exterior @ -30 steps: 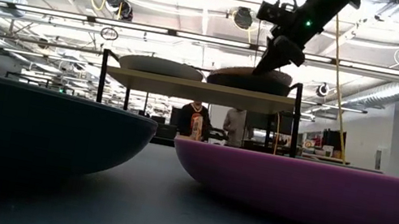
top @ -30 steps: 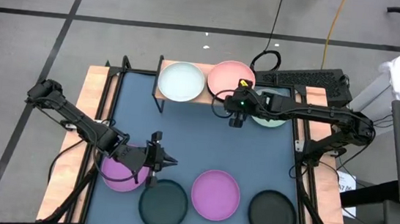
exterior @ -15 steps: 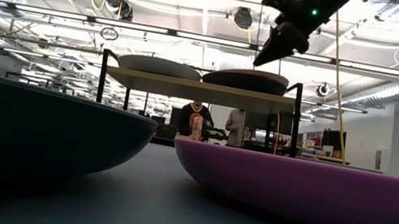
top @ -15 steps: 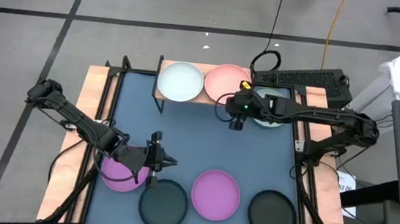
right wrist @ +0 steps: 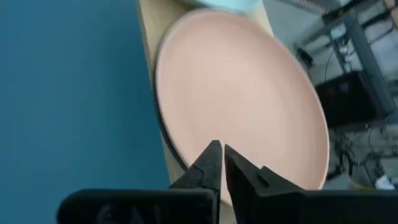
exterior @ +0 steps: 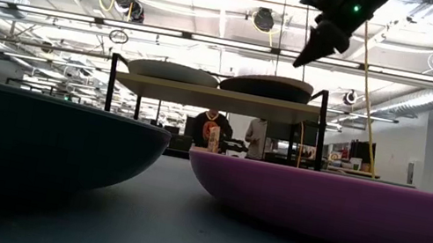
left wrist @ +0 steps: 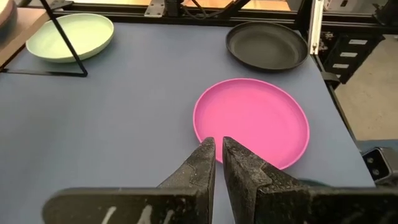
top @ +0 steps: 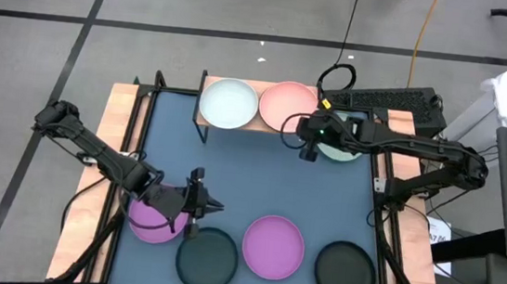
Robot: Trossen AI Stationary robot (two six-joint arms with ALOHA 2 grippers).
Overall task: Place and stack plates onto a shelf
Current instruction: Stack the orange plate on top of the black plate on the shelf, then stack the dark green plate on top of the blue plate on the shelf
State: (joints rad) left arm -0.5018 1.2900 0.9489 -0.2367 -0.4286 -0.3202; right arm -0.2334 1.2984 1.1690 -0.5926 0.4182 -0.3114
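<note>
The shelf (top: 260, 122) stands at the table's far edge. A white plate (top: 229, 102) and a pink plate (top: 292, 104) lie flat on it side by side. My right gripper (top: 307, 152) hovers shut above the pink plate's (right wrist: 242, 87) near rim, touching nothing. A mint plate (top: 344, 149) lies on the table partly under the right arm. My left gripper (top: 212, 208) hangs shut and empty over the near left, above a dark plate (top: 207, 257). A purple plate (top: 151, 221) lies under the left arm. Another purple plate (top: 273, 246) and a dark plate (top: 345, 272) lie along the near edge.
The shelf's black legs (top: 202, 128) stand on the blue tabletop. The middle of the table between the shelf and the near row of plates is bare. A keyboard (top: 383, 100) and cables lie beyond the far right corner. People show in the room behind (exterior: 212, 130).
My right gripper has come off the pink plate's near rim, risen and drifted toward the table's right edge. The pink plate, a little raised a second ago, now lies flat on the shelf beside the white one.
</note>
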